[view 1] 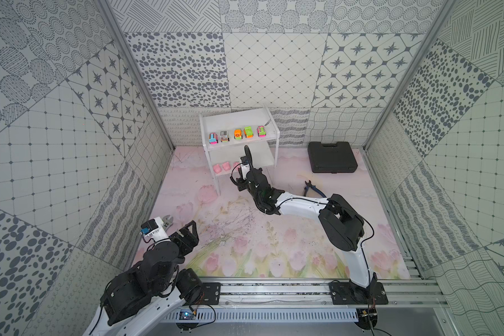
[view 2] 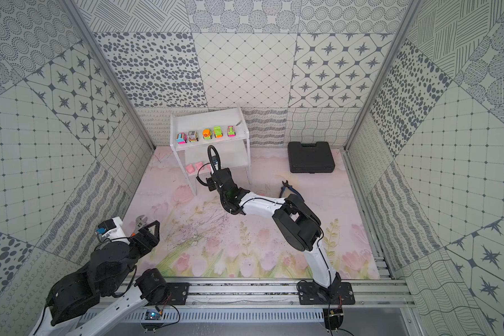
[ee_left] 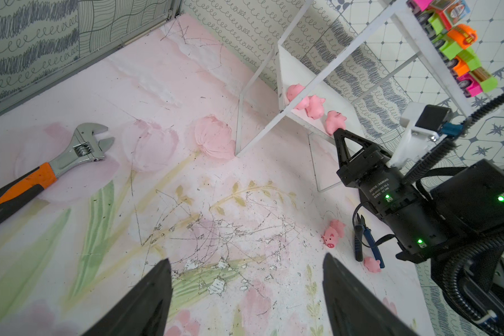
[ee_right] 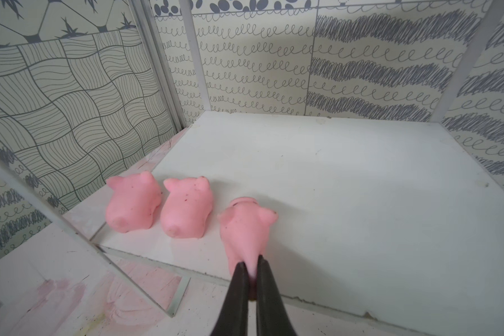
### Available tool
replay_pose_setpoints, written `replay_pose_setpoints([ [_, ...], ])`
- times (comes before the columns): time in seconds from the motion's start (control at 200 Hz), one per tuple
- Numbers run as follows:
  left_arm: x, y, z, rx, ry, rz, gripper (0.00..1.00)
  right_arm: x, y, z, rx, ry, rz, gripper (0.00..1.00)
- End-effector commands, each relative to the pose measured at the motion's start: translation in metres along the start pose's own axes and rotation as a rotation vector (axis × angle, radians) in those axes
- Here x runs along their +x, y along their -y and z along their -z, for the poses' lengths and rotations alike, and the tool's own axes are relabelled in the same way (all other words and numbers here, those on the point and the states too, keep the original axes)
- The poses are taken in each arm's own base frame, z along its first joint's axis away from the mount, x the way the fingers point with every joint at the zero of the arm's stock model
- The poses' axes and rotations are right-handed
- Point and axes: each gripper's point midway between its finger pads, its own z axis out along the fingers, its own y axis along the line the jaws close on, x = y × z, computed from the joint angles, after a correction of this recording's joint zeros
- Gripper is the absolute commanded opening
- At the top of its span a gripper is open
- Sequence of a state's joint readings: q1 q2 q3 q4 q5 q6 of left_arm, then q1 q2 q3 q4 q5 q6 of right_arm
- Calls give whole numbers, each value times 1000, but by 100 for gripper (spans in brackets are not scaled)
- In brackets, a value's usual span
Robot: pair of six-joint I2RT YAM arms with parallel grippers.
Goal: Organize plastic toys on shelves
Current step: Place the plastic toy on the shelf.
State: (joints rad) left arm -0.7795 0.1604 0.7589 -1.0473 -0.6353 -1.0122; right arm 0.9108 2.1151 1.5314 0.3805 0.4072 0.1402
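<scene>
At shelves (ee_right: 346,189), lower board, right claw (ee_right: 252,263) pinching pink pig (ee_right: 245,229) beside two pigs (ee_right: 186,212), left claw (ee_left: 246,259) spread near wrench (ee_left: 82,148).

Small white print on the black motor (ee_left: 383,189): top line looks like "DAMIAO", lines under it too tiny to read. Nothing else to read.

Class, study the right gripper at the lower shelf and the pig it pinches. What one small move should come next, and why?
Probably open the right gripper to let go. It is shut on the rear of a pink pig, which seems to sit on the lower board in line with a second pig and a third pig, so it looks placed.
</scene>
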Motion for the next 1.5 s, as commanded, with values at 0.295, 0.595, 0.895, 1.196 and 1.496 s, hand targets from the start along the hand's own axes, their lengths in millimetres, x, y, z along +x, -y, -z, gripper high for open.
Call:
replay_pose_setpoints([
  [0.295, -2, -6, -1, -30, 21, -17, 84, -4, -4, -17, 35, 17, -11, 16],
  [0.595, -2, -6, -3, -37, 27, -25, 84, -5, -11, -11, -20, 25, -21, 29],
  [0.895, 1, -1, -7, -32, 16, -31, 84, -12, -14, -1, -65, 42, -18, 36],
  [1.196, 3, 0, -8, -28, 9, -28, 84, -12, -17, 2, -167, 48, -30, 36],
  [1.496, 3, 0, -9, -25, 12, -29, 84, -19, -17, 24, -247, 74, 51, 36],
])
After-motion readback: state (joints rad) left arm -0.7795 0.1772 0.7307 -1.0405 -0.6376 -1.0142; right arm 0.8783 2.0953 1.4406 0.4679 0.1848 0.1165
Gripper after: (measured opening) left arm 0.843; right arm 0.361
